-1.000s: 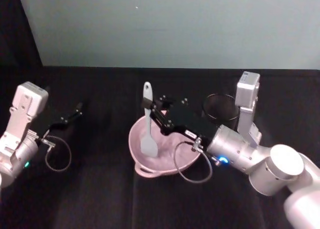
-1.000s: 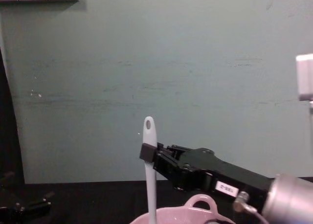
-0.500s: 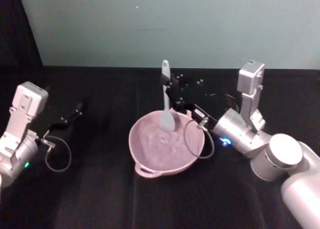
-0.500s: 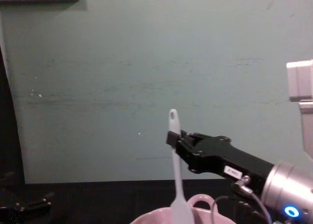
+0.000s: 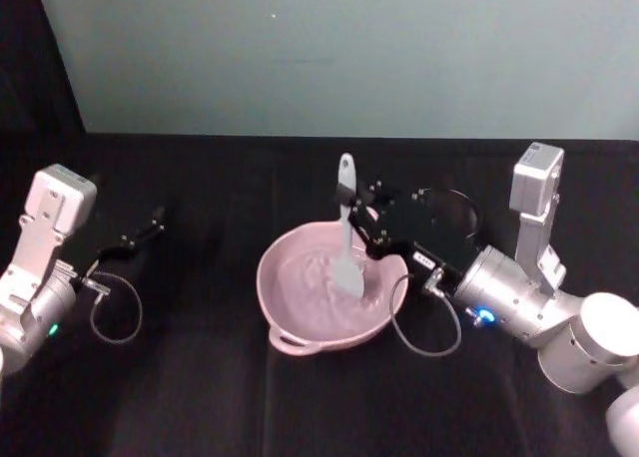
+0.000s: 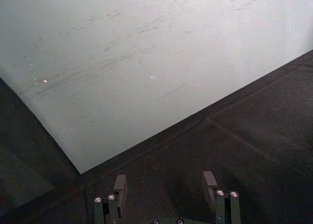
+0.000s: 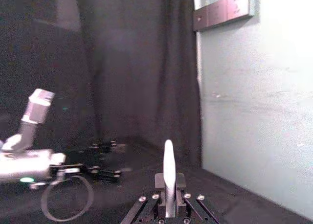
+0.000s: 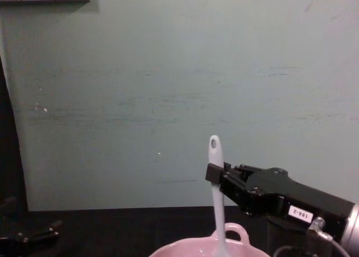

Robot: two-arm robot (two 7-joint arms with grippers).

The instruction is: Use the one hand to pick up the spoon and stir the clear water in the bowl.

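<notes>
From the head view, you've got the right gripper (image 5: pixel 351 212) reaching in from the right, its black fingers pinched tight on the handle of the spoon (image 5: pixel 346 239). The spoon stands close to upright, hole end up, with its flat head down inside the bowl (image 5: pixel 272 282), toward the bowl's right side. The head looks dipped into the water, though you can't quite tell that from this angle. The pink bowl sits mid-table on the black cloth (image 5: pixel 200 397), its small loop handle on the near rim. Over on the left, the left gripper (image 5: pixel 143 233) is parked low above the cloth, well apart from the bowl.

Left wrist view now: your left gripper's two fingers stand wide apart with nothing between them, dark cloth below and the pale green wall (image 6: pixel 146 48) beyond.

Right wrist view: the spoon's slim handle rises straight up from between the clamped fingers, gripped partway along. The left arm shows farther off, a loop of cable hanging beneath it.

Chest view: side on, the spoon stands nearly vertical against the wall, the right gripper's fingertips clamped on the handle a little below the oval hole, a white label on the gripper's body. The handle runs down in front of the bowl's pink rim at the bottom edge. The left gripper sits low at the far left.
</notes>
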